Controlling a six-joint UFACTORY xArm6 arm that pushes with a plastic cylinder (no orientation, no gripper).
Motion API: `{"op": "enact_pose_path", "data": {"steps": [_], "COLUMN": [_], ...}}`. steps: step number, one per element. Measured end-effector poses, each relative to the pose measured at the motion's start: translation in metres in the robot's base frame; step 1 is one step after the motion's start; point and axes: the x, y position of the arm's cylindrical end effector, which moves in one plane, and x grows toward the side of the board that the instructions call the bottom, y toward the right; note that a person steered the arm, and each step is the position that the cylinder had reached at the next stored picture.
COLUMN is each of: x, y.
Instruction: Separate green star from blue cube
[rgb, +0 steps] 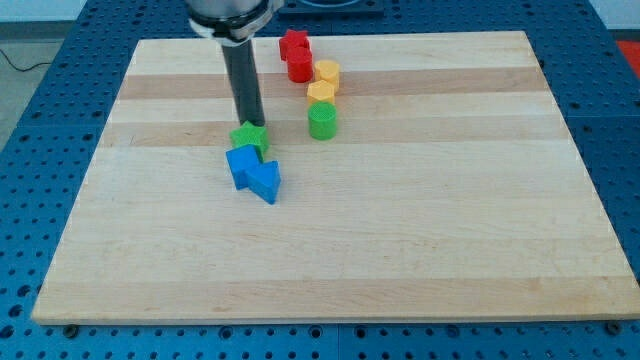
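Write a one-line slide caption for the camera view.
My tip sits at the green star's top edge, the star touching the blue cube below it.

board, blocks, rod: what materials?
Board: looks like light wood, pale planks with visible grain bands and a matte finish. Green star and blue cube: probably moulded plastic or painted wood, going by the flat saturated colour and lack of grain; I can't say which. Rod: dark, smooth, slight sheen, so metal or hard plastic. My tip sits at the star's top edge.
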Motion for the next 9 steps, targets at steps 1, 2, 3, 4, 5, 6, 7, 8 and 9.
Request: {"op": "enact_pose_path", "data": {"steps": [1, 2, 3, 4, 5, 6, 7, 8, 9], "x": [0.006, -0.010, -0.023, -0.004, 0.034, 0.040, 0.040, 0.034, 0.030], "y": [-0.001, -0.002, -0.022, -0.062, -0.080, -0.068, -0.045, -0.021, 0.004]}}
